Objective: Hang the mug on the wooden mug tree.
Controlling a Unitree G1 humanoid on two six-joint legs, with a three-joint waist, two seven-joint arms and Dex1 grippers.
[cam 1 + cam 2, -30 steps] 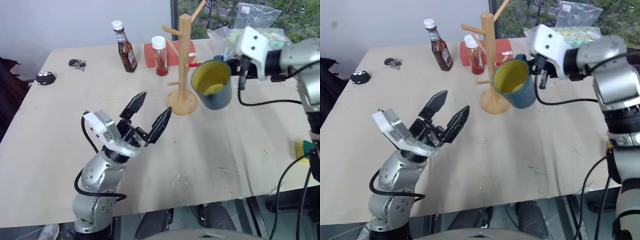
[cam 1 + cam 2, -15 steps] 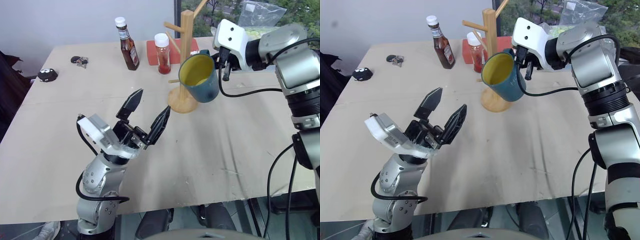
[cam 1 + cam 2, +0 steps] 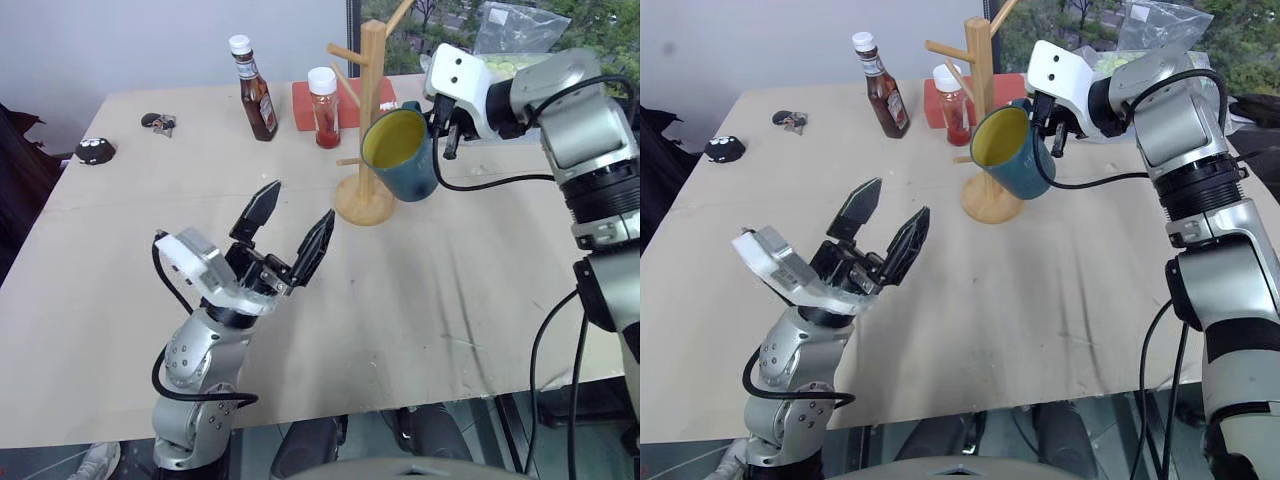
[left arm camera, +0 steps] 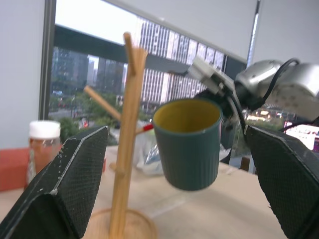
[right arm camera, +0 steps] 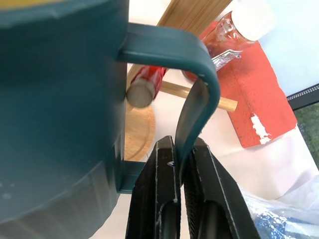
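The mug point(image 3: 402, 158), dark teal with a yellow inside, hangs tilted in the air just right of the wooden mug tree point(image 3: 370, 95), and its rim overlaps the post. My right gripper point(image 5: 179, 148) is shut on the mug's squarish handle point(image 5: 197, 74). The red-tipped end of a peg point(image 5: 141, 92) shows through the handle's loop; I cannot tell whether it is inside the loop. My left gripper point(image 3: 297, 207) stands open over the near middle of the table, holding nothing. It points up toward the tree, and the mug point(image 4: 188, 144) shows between its fingers point(image 4: 60, 189).
Behind the tree stand a brown sauce bottle point(image 3: 254, 92), a white-capped spice jar point(image 3: 322, 110) and a red box point(image 3: 348, 100). Plastic bags point(image 3: 510, 35) lie at the back right. Keys point(image 3: 158, 123) and a small black object point(image 3: 92, 150) sit at the far left.
My right arm has carried the mug leftwards up to the tree's post. The left gripper has stayed in place, still open.
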